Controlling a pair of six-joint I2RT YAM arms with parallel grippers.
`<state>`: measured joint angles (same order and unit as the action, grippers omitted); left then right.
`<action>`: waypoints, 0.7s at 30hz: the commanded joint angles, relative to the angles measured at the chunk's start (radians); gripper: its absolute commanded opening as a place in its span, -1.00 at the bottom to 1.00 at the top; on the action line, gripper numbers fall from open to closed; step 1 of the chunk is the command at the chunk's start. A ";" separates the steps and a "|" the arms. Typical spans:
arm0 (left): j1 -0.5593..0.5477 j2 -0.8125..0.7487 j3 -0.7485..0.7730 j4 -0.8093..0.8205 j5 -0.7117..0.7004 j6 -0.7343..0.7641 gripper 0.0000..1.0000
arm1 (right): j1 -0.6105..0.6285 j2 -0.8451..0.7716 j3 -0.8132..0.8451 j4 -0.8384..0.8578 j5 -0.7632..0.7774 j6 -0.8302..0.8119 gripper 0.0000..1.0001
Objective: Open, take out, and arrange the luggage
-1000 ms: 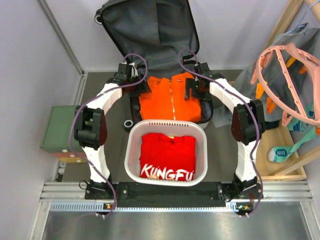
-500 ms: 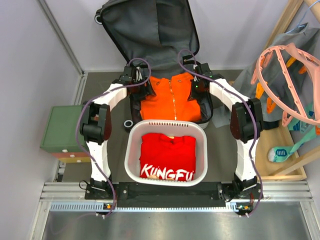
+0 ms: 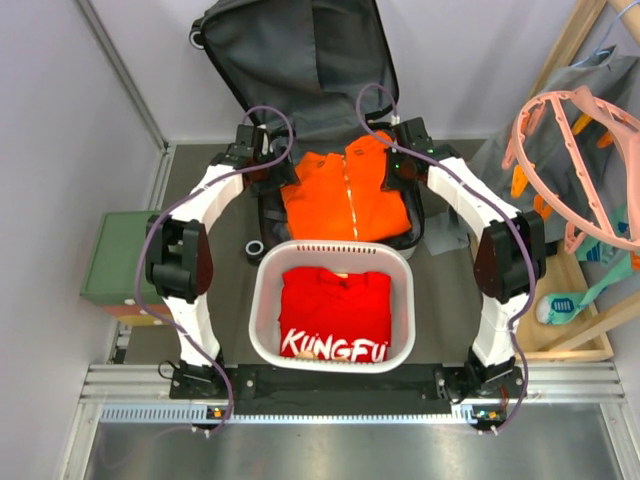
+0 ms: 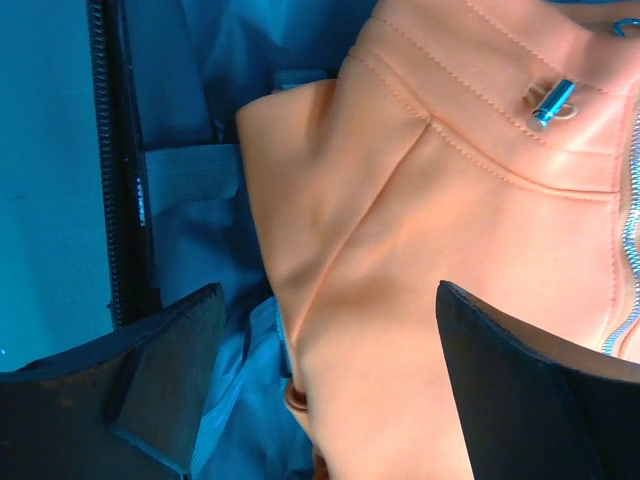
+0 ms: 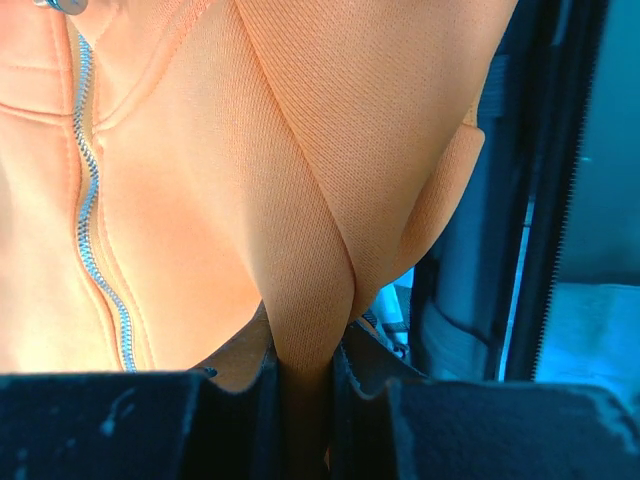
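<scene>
Overhead, the luggage (image 3: 300, 70) lies open at the 12 o'clock end of the dark counter (image 3: 440, 290), its grey-lined lid propped up against the far wall. A folded orange zip jacket (image 3: 345, 195) fills the lower half. Toward 6 o'clock from it, just beside the case, sits a white basket (image 3: 262, 290) holding a folded red shirt (image 3: 335, 310). The right gripper (image 5: 305, 365), at the jacket's 3 o'clock edge, is nearly closed and pinches a narrow raised fold of orange cloth. The left gripper (image 4: 328, 300), at the 9 o'clock edge, stands wide open with nothing held, its fingers straddling the jacket's shoulder above the grey lining. The jacket is therefore gripped on one side only. If the arms lift now, it would probably hang lopsided, fall out of its fold and drag across the case rim. The right pinch is thin, so the cloth could slip free under the garment's weight. The left gripper hovers near the lining and a strap, and closing too low might catch those along with the jacket.
</scene>
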<state>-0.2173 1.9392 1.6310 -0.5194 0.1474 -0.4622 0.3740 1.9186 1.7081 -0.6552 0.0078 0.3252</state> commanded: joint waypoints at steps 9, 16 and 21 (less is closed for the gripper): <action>-0.022 0.167 0.006 -0.010 0.033 0.023 0.61 | -0.015 -0.006 -0.004 0.068 0.012 -0.014 -1.00; -0.054 0.247 0.069 -0.010 0.041 0.033 0.61 | -0.015 -0.013 -0.011 0.078 0.003 -0.020 -1.00; -0.057 0.238 0.073 0.024 0.101 0.025 0.28 | -0.015 -0.018 -0.016 0.077 -0.002 -0.029 -1.00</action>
<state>-0.2729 2.1403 1.7088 -0.4744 0.2173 -0.4450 0.3653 1.9202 1.6802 -0.6441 0.0074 0.3145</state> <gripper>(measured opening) 0.782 0.121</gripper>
